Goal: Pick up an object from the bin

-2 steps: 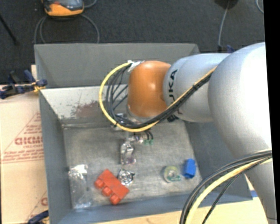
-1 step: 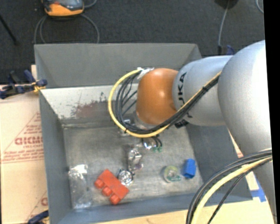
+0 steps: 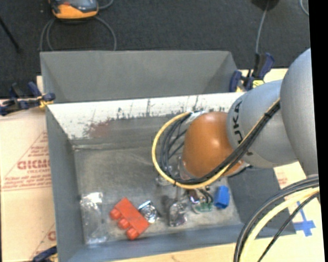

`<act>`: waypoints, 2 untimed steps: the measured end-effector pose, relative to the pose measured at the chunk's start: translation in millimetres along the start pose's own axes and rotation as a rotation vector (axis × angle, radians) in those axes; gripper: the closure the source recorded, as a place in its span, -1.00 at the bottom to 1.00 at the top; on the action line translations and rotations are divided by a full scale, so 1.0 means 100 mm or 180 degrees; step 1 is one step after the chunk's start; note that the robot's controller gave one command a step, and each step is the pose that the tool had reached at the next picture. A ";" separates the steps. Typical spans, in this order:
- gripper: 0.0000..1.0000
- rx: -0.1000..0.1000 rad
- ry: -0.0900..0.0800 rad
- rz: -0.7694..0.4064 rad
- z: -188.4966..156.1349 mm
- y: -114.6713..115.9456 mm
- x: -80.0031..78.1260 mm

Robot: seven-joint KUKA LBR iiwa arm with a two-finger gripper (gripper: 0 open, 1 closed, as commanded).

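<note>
- A small heap (image 3: pixel 185 209) of loose things lies on the bin floor, near the front wall and right of centre.
- In that heap, a grey piece (image 3: pixel 176 216) sits nearest the front, a green piece (image 3: pixel 202 207) lies just to its right, and a blue piece (image 3: pixel 221 196) stands at the heap's right end, near the right wall.
- The gripper (image 3: pixel 182 201) hangs low, directly over the left part of this heap, above the grey piece and just beside the green one.
- From this angle I cannot tell whether the gripper is open or closed, nor whether it touches or holds anything; the heap and the wrist hide it.
- Just left of the heap lies a crumpled bit of foil (image 3: pixel 149 212), touching a red block (image 3: pixel 129 218) with studs on top.
- Further left, well apart from the gripper, a clear plastic bag (image 3: pixel 93 207) lies flat near the left wall.
- The grey bin (image 3: pixel 99 159) has a scuffed floor and a speckled back wall.
- Above the gripper, a round orange cover (image 3: pixel 206 144) sits on the wrist, ringed by looping cables (image 3: pixel 157 150).
- The thick grey arm (image 3: pixel 269 127) enters from the right of the view.
</note>
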State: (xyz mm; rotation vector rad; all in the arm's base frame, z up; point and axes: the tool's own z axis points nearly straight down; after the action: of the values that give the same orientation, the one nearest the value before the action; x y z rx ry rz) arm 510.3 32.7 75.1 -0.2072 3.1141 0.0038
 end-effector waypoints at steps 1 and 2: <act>1.00 0.0000 0.0014 0.0007 -0.01 0.01 -0.01; 1.00 0.0009 0.0028 0.0089 -1.30 -0.01 -0.13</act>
State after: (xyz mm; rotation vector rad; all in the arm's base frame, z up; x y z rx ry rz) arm 520.8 32.8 205.1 -0.1640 3.1252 -0.0011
